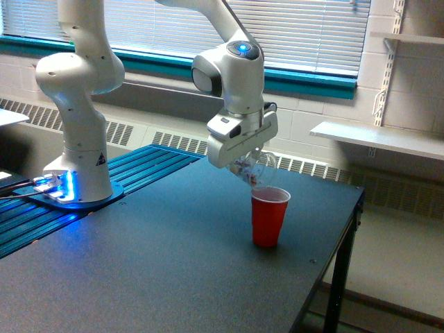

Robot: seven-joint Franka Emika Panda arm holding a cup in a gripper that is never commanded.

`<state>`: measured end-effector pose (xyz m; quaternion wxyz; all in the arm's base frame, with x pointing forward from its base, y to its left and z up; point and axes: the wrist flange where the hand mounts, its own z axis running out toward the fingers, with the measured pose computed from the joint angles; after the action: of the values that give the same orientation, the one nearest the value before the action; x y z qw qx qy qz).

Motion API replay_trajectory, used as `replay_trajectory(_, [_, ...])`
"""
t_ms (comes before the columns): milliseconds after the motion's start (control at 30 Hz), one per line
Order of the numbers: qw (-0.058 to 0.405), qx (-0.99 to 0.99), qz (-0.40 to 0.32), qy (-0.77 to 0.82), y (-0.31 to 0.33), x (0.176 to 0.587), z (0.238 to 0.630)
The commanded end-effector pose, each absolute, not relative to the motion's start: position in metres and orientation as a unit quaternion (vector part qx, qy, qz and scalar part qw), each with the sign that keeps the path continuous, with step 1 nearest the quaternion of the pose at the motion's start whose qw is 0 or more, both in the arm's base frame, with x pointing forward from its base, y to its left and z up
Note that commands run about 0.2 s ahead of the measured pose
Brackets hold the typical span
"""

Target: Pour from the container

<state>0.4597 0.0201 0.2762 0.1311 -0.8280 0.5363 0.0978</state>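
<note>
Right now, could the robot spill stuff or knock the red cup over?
Maybe. The clear container in the gripper is tilted above the far rim of the red cup, not over its middle, so bits could fall onto the table. The container also hangs close to the rim; a nudge might tip the cup, which looks light. The cup stands toward the table's far edge too.

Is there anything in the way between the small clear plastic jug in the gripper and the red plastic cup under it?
Nothing visible. The small clear plastic jug hangs tilted in the gripper, just above the open mouth of the upright red plastic cup, with only air between them.
</note>
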Motion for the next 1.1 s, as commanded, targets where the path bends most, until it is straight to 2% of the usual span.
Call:
replay_trajectory(33, [0.137,-0.824,0.103,0.54,0.019,0.465,0.282])
replay_trajectory(533, [0.149,-0.812,0.116,0.552,0.017,0.475,0.284])
replay_trajectory(1100, [0.14,-0.801,0.12,0.57,0.006,0.478,0.284])
